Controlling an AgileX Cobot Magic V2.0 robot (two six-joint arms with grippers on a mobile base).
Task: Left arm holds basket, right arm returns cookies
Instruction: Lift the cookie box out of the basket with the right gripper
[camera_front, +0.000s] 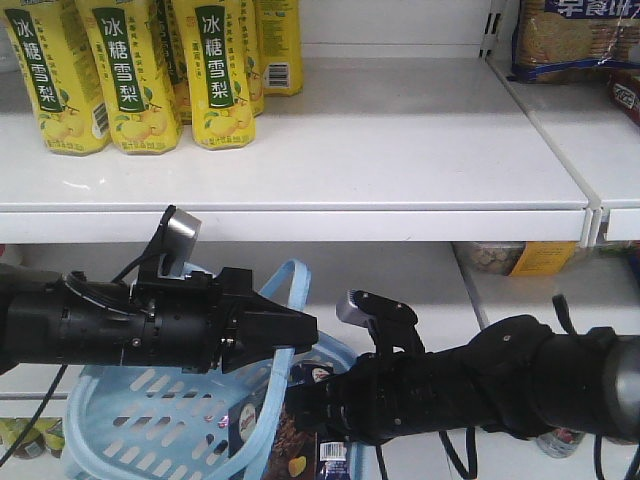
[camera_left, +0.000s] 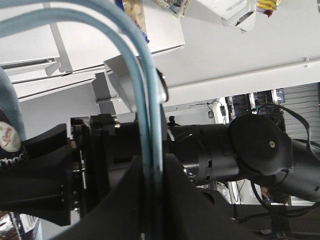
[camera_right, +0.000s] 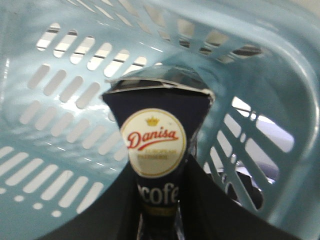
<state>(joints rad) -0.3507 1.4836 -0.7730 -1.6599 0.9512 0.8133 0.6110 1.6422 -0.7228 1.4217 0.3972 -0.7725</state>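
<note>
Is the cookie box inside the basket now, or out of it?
Inside. The right wrist view shows slotted walls of the basket around the cookie box, which the right end effector grips.

Handles (camera_left: 148, 117) pass between left gripper (camera_front: 305, 335) jaws, basket (camera_front: 95, 398) hangs below it. Cookie box (camera_right: 156, 145) sits between right gripper (camera_right: 157, 215) jaws, inside basket. Bottles (camera_front: 130, 70) on shelf (camera_front: 400, 130) above and behind both grippers.
</note>
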